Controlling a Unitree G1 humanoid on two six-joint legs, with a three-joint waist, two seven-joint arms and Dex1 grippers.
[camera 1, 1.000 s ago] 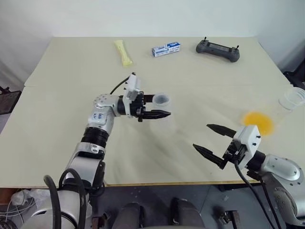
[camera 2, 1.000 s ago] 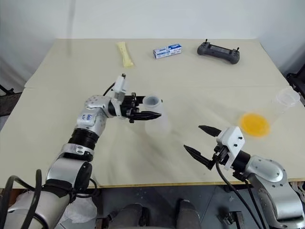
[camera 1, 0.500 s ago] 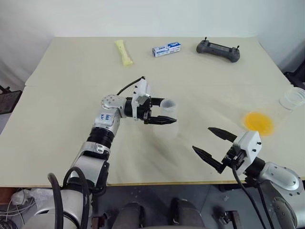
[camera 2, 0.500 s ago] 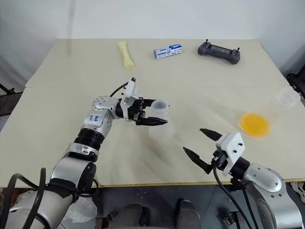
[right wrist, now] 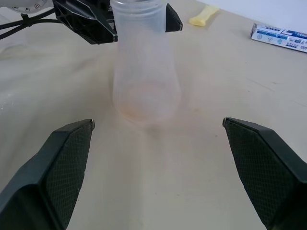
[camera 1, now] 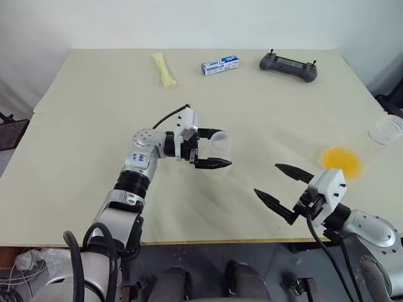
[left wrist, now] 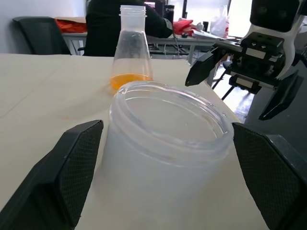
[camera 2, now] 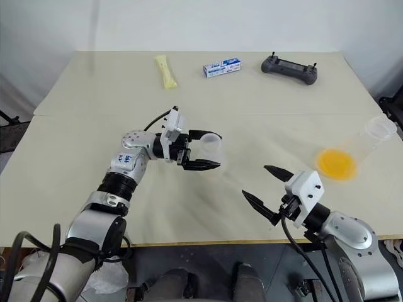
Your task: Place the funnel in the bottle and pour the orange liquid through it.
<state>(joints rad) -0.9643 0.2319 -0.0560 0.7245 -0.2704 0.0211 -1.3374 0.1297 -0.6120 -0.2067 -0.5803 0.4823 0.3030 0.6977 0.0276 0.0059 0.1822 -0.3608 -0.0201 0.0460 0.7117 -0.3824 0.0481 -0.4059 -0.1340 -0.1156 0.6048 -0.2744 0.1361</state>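
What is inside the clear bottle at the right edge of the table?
In the bottle, orange liquid pools in the broad base; the neck above looks empty. Its clear walls cover nothing.

Far edge of the beige surface (camera 1: 94,113), from the robot's left to right: a pale yellow elongated packet (camera 1: 163,69) lying lengthwise; a small blue-and-white box (camera 1: 220,65), just beside it yet apart; a dark grey handheld controller (camera 1: 288,67) with two short antennae; all three rest flat, none touching another.
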